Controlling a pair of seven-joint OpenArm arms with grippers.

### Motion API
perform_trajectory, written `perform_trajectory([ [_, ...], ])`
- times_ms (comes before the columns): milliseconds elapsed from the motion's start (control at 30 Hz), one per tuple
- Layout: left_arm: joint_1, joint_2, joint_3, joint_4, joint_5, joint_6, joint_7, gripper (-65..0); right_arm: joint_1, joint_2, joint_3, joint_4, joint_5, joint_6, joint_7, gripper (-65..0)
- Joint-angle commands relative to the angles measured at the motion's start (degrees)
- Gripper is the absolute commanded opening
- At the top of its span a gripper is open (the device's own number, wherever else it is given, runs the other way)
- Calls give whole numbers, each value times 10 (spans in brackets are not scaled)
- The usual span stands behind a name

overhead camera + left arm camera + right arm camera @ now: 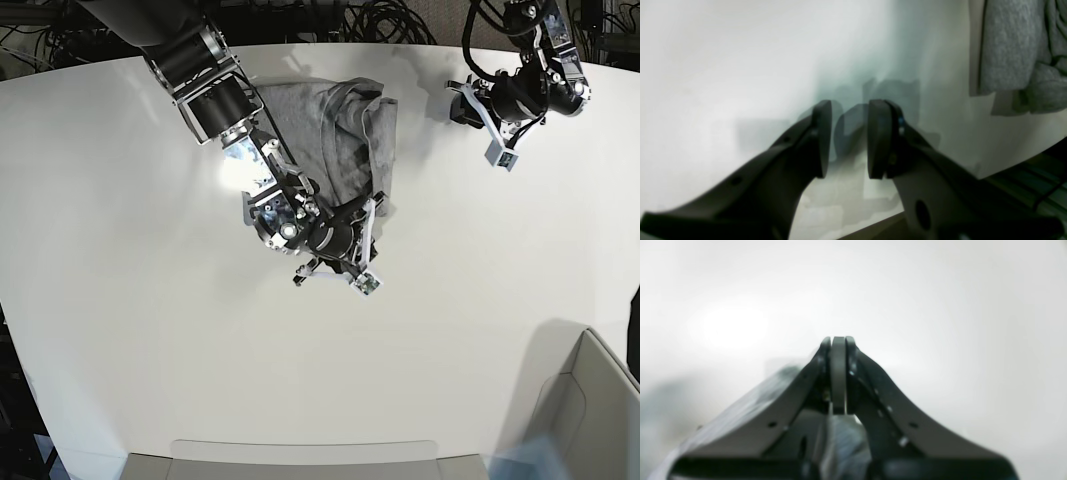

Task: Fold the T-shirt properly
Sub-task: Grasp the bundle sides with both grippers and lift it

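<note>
**benchwatcher:** So the T-shirt (335, 135) is sitting in a grey bunched heap toward the far middle of the white table (120, 330), nowhere near flat. Folds are stacked on each other along its right edge.

**loomis_k:** Yeah, and the right gripper (345, 262) is moving at the heap's near edge. Jaws pressed fully together; in its own camera I see nothing pinched between the tips, just white table beyond them. Might be touching the cloth, can't tell from above.

**benchwatcher:** That's my worry. If it drags sideways with shut jaws, I reckon it just shoves the pile and crumples it worse.

**loomis_k:** The left gripper (849, 138) is off to the side, well apart from the shirt, jaws partway open and empty. The cloth only shows in the corner of its view.

**benchwatcher:** So one arm working alone. Lifting one corner of a wad like that probably gives you a twisted rope, not a spread shirt.
</note>
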Motion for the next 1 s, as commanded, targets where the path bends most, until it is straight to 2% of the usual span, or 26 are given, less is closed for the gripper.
perform_trajectory([
  [0, -2, -5, -2, 8, -7, -1, -3, -473, 22, -12, 2, 8, 3, 0, 18, -650],
  [167, -2, -5, -2, 8, -7, -1, -3, -473, 9, -12, 6, 73, 7, -1, 16, -650],
  [233, -2, -5, -2, 12, -9, -1, -3, -473, -12, -2, 15, 122, 1, -2, 13, -650],
  [333, -3, -1, -2, 31, -12, -1, -5, -473, -28, 19, 50, 199, 7, -2, -62, -650],
  [433, -24, 16, 27, 64, -12, -1, -38, -473, -48, 36, 114, 269, 7, 0, -140, -650],
  [500, -30, 17, 65, 82, -12, -1, -60, -481, -72, 55, 148, 322, 7, 1, -183, -650],
  [600, -32, 29, 124, 114, -12, -1, -100, -528, -122, 89, 170, 401, 7, 3, -236, -650],
  [767, -27, 48, 185, 132, -12, -1, -168, -568, -232, 138, 176, 480, 7, 3, -247, -650],
  [967, 3, 43, 257, 130, -8, -1, -221, -609, -316, 141, 187, 486, 8, 3, -245, -650],
])
